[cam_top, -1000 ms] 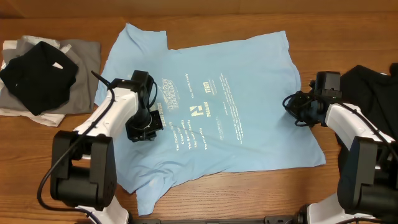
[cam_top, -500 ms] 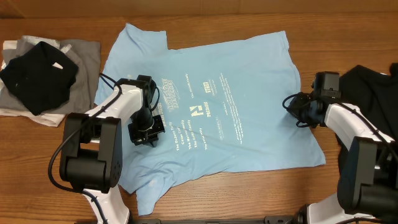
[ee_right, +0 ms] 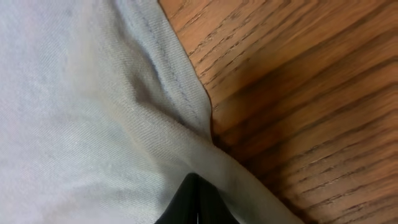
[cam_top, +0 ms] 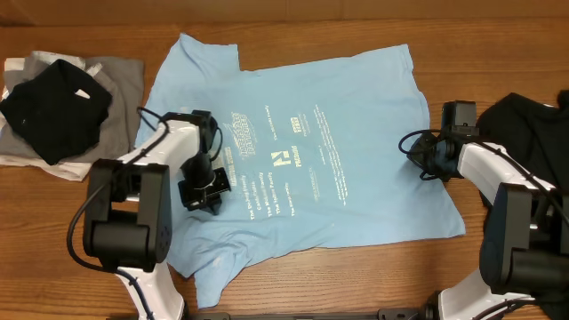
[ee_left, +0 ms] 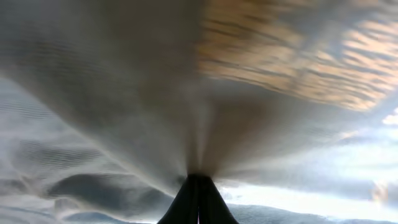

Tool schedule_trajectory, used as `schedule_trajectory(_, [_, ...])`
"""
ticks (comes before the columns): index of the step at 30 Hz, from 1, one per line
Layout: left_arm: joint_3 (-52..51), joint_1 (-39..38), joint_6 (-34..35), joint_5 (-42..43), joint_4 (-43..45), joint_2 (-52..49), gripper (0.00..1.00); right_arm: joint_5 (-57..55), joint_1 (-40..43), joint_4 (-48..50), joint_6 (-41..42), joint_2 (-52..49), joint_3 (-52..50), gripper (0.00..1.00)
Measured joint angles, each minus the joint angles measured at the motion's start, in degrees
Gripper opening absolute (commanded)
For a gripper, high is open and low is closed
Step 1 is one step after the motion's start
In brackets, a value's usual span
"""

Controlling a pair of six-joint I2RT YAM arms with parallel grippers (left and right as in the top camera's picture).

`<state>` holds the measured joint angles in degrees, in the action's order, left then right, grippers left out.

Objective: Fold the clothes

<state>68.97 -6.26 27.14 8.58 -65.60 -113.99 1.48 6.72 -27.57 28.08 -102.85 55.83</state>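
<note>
Folding work at the desk point(cam_top: 498, 36): the light blue T-shirt point(cam_top: 329, 169) lies spread across the middle of the frame, print side up; the left hand point(cam_top: 206, 191) rests on its left-centre part, pinched shut on a tuft of cloth that fans out from the closed tips; the right hand point(cam_top: 420, 158), at the shirt's right edge, is clamped on the hem over bare wood; the shirt shows small white lettering and creases toward the lower left; a black garment point(cam_top: 533, 124) lies at the right edge.
</note>
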Motion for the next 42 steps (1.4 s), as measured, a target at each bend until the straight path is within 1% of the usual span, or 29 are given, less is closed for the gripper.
schedule_trajectory(5, [-0.1,3.9,0.0,0.9,-1.0,-0.4,0.04,-1.9,0.3,-0.4,2.0,0.0,0.1,0.04])
schedule_trajectory(14, [-0.4,4.4,0.0,0.2,-2.8,-0.6,0.04,-3.1,0.8,-2.7,3.7,-0.1,0.8,0.04])
schedule_trajectory(19, [-0.8,4.4,0.0,-1.0,-4.1,0.3,0.04,-4.7,1.2,-9.0,4.5,-0.6,3.8,0.04])
schedule_trajectory(23, [-0.8,4.4,-0.1,-1.8,-4.0,6.6,0.04,-5.8,1.9,-13.6,4.7,-0.6,8.1,0.04])
schedule_trajectory(24, [-0.7,4.3,0.0,-2.0,-4.0,9.0,0.07,-6.0,1.9,-14.6,4.7,-0.5,9.8,0.04])
schedule_trajectory(25, [-0.5,4.1,-0.1,-2.1,-3.8,11.0,0.1,-6.2,1.9,-15.4,4.8,-0.4,11.1,0.08])
schedule_trajectory(27, [0.3,3.9,-0.2,-2.3,-3.5,15.5,0.17,-6.4,1.9,-17.1,4.8,0.3,14.0,0.21])
schedule_trajectory(28, [0.8,3.7,-0.3,-2.4,-3.4,17.4,0.21,-6.5,1.9,-18.3,5.1,0.9,15.4,0.29])
schedule_trajectory(29, [1.3,3.6,-0.4,-2.4,-3.4,19.5,0.28,-6.4,1.9,-19.4,5.2,1.6,16.7,0.39])
schedule_trajectory(30, [1.6,3.6,-0.3,-2.5,-3.4,21.3,0.44,-6.4,1.9,-20.9,5.0,2.3,18.1,0.54])
schedule_trajectory(31, [1.7,3.6,-0.7,-2.5,-3.4,22.3,0.86,-6.5,1.9,-21.6,5.1,2.8,18.8,0.67])
schedule_trajectory(32, [1.8,3.6,-0.7,-2.6,-3.4,23.6,1.0,-6.4,1.9,-22.4,4.7,3.4,19.5,0.75])
schedule_trajectory(34, [1.9,3.6,-1.4,-2.5,-3.5,25.7,1.0,-5.9,1.9,-23.3,3.9,4.9,20.1,0.81])
schedule_trajectory(35, [2.0,3.6,-1.9,-2.1,-3.7,26.4,1.0,-5.3,1.9,-23.8,3.5,5.5,20.2,0.82])
schedule_trajectory(39, [2.7,3.6,-3.4,0.0,-7.2,27.6,1.0,-2.8,1.9,-26.7,2.7,7.7,20.2,0.83])
schedule_trajectory(42, [2.8,3.2,-3.7,0.7,-11.4,28.9,0.93,-1.7,1.9,-30.5,2.4,10.0,20.2,0.83])
